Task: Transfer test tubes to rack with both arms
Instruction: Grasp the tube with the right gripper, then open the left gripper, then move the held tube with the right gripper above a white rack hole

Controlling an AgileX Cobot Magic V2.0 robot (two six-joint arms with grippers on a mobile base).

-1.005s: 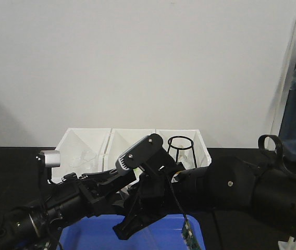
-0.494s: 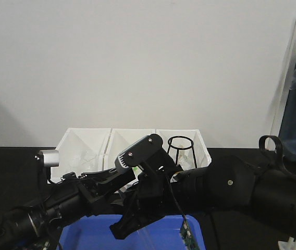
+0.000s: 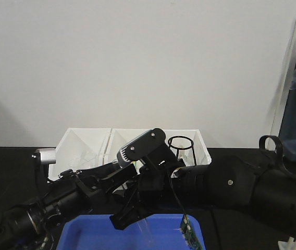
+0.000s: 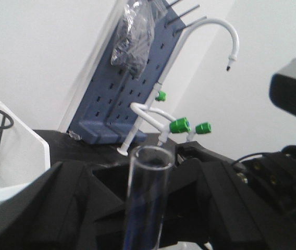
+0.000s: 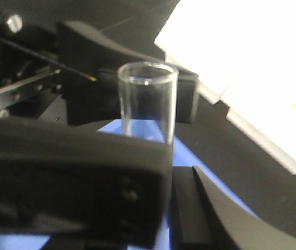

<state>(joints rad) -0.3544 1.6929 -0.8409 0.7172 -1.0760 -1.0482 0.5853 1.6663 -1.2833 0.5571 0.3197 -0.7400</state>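
A clear glass test tube (image 4: 147, 198) stands upright between the black fingers of my left gripper (image 4: 148, 213), which is opening around it, open mouth up. My right gripper (image 5: 170, 166) is shut on a test tube (image 5: 147, 104) that sticks up past its fingers. In the front view both arms cross over a blue tray (image 3: 85, 234). There the right gripper (image 3: 130, 219) has a tube's lower end (image 3: 147, 233) hanging under it, with the left gripper (image 3: 130, 174) just above. Both are on the same tube. White pegs of the rack (image 3: 293, 244) show at the bottom right edge.
Three white open-front bins (image 3: 85, 140) line the wall behind, and a black wire tripod stand (image 3: 181, 148) sits in the right one. To the right are a blue pegboard (image 4: 132, 88) and a white faucet (image 4: 216, 31) with green knobs (image 4: 179, 125).
Both grippers have risen a little over the blue tray. The tube's lower end now hangs in plain view below the right gripper's fingers.
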